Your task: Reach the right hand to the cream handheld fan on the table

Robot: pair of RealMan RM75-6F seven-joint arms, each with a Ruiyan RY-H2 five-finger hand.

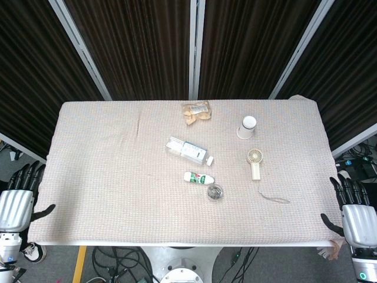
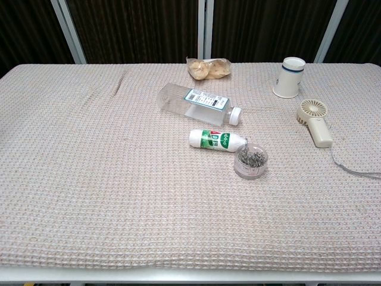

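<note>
The cream fan [image 1: 255,163] lies flat on the table [image 1: 106,177], toward its right side, head pointing to twelve o'clock and handle to six, with a thin cord [image 1: 274,197] trailing off toward five o'clock. The right hand [image 1: 352,212] hangs off the table's near right corner, holding nothing, fingers spread apart and pointing up; the fan sits well apart from it, at about ten o'clock. The left hand [image 1: 17,200] rests beyond the near left corner, also with nothing in it and fingers apart. A paper cup [image 1: 247,127] stands just at twelve o'clock of the fan. At its nine o'clock lie a clear bottle [image 1: 188,150], a small white bottle [image 1: 198,177] and a round tub [image 1: 215,192]. A snack bag [image 1: 196,111] lies near the far edge.
</note>
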